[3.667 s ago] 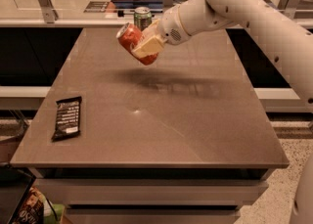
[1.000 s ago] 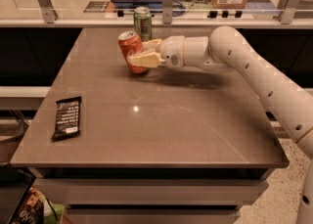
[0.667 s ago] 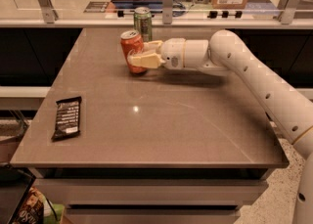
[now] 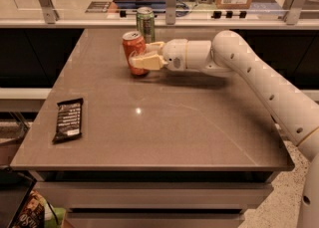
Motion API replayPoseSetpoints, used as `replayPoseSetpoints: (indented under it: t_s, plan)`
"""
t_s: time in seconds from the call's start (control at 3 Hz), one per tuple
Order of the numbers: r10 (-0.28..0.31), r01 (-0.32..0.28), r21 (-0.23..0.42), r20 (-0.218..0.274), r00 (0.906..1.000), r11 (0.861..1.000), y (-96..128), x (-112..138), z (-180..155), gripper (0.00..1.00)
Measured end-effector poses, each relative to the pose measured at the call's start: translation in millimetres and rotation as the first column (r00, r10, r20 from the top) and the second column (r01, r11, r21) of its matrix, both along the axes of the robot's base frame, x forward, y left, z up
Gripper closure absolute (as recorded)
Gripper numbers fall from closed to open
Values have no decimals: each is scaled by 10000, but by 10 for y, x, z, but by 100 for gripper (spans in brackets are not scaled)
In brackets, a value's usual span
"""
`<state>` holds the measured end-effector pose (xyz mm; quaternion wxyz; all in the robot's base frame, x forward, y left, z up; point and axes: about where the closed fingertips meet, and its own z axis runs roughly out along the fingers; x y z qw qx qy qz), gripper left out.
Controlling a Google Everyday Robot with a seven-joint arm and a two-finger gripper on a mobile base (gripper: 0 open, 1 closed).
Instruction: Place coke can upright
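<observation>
Passing over a dark-wrapped snack bar [image 4: 68,119] lying flat near the front left edge of the counter [image 4: 174,127], well apart from the action. Reaching in from the right above the bare middle with a white arm [image 4: 249,67], held low and level. Loosening the tool [image 4: 141,55] sideways around the coke can [image 4: 132,44] at the far left of the counter — one cream finger [image 4: 147,61] crossing the can's front, the other showing behind it. Standing the can silver top up, base apparently touching the surface, perhaps leaning a shade to the left. Finishing the set-down stage, by the look of it, with release under way. Calling next for gently finishing the release and drawing straight back to the right — avoiding any drag that could tip the can. Leaving a green can [image 4: 145,23] upright just behind, near the counter's back edge, close enough to be knocked by a careless retreat.
</observation>
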<state>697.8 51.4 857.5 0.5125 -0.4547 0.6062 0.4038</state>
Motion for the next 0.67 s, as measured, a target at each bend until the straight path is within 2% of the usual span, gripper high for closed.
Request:
replayPoseSetpoints:
  t_s: [0.67]
  plan:
    - [97,-97,9,-12,10000,10000,61,-15,-3,13]
